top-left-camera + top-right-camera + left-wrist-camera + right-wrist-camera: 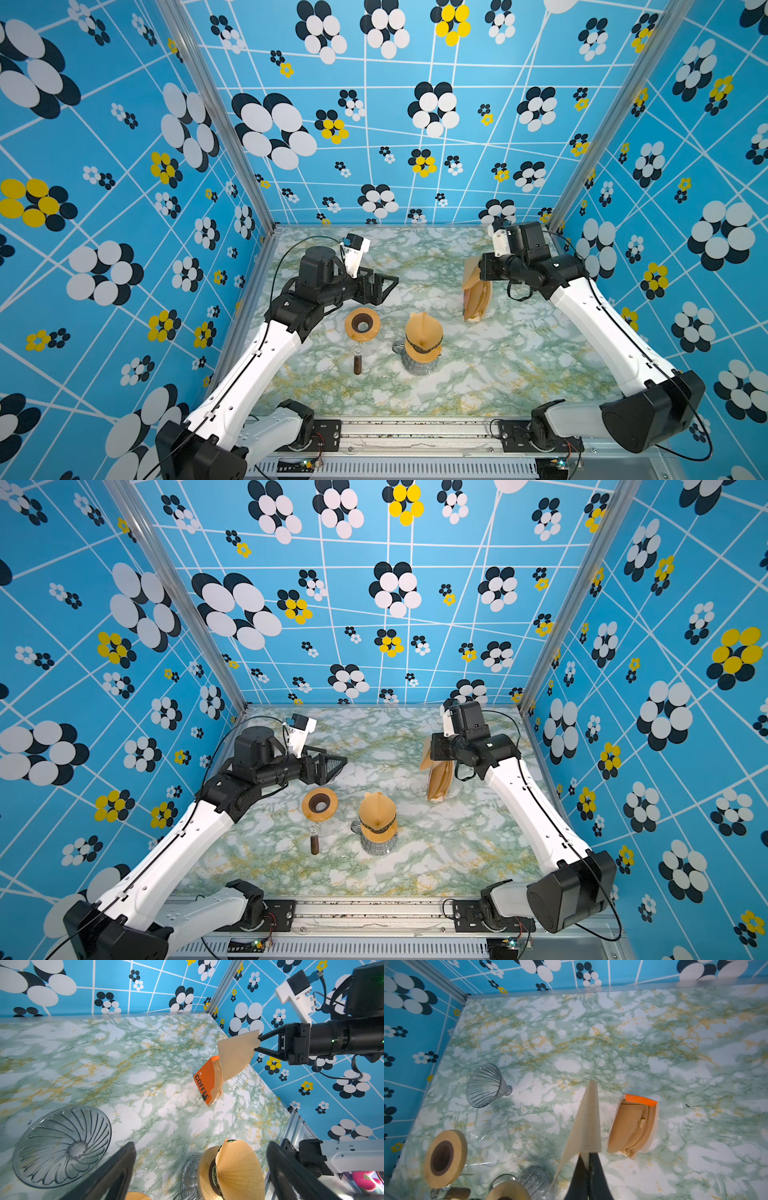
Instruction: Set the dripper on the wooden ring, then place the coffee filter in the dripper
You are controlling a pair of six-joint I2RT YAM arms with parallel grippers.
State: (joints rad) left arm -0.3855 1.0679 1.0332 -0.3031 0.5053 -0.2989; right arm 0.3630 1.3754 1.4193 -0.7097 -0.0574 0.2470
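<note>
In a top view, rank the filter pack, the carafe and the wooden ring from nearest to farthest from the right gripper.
1. filter pack, on the right, just in front of the right gripper.
2. carafe, centre front.
3. wooden ring, left of the carafe.

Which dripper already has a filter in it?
The middle dripper, on the carafe: a brown filter sits in it. The wood-ringed dripper beside it and the clear glass dripper are empty.
</note>
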